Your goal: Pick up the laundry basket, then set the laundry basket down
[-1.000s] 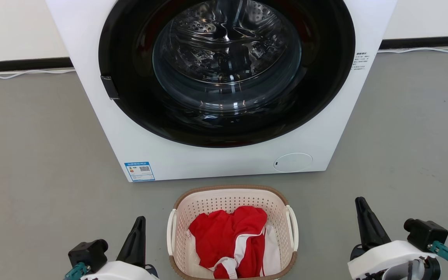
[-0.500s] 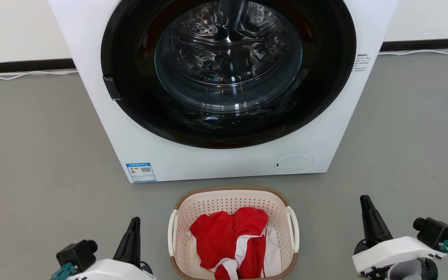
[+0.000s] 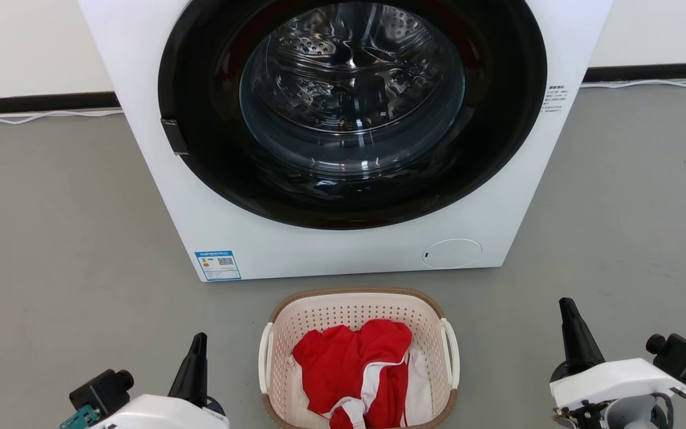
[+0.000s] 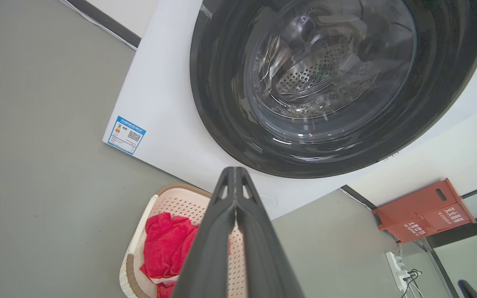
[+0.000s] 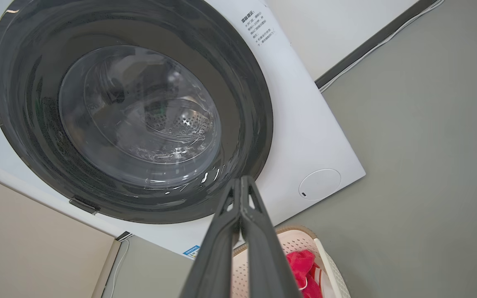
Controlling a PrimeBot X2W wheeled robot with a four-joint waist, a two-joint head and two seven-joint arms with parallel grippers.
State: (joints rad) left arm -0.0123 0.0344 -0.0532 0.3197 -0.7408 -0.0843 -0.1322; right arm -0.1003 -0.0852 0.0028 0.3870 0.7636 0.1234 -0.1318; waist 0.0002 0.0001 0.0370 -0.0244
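Left gripper [image 4: 235, 174] and right gripper [image 5: 242, 182] are both pinched closed, holding nothing. Between them, touching neither, the laundry basket [image 3: 352, 311] sits on the floor. Beyond stands the washing machine [image 3: 319, 256]; the left wrist view adds a red box [image 4: 425, 209]

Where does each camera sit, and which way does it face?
Head view: on the head, facing forward and down at washer and basket; left gripper and right gripper show at the bottom.
Left wrist view: on the left wrist, looking along its shut fingers at the washer.
Right wrist view: on the right wrist, likewise along its shut fingers.
Shared: all three show washer, basket and red cloth.
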